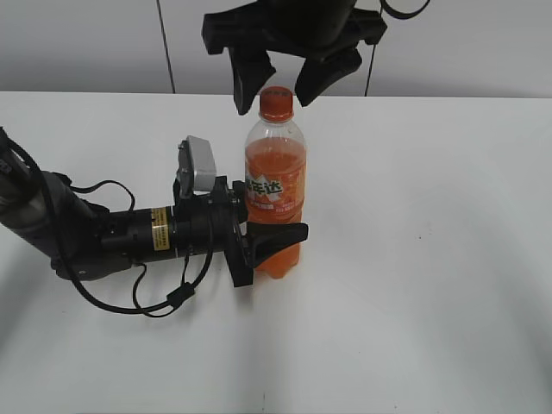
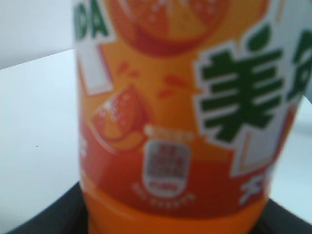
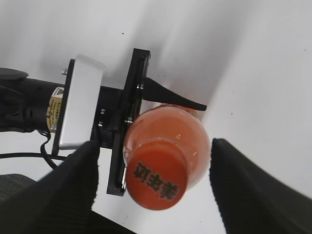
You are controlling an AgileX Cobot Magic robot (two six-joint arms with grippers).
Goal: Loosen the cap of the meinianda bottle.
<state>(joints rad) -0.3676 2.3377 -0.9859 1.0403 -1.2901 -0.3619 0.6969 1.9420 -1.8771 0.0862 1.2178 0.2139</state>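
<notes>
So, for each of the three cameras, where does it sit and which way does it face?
Exterior: in front, slanting down on the meinianda bottle; shows both arms.
Left wrist: beside the bottle's label, looking sideways; only the left hand's dark edge shows.
Right wrist: above, looking down on the cap; its own fingers flank it.
Shared: the bottle is in all three.

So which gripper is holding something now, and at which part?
The left gripper holds the meinianda bottle at its lower body. The right gripper straddles the cap, open, holding nothing.
</notes>
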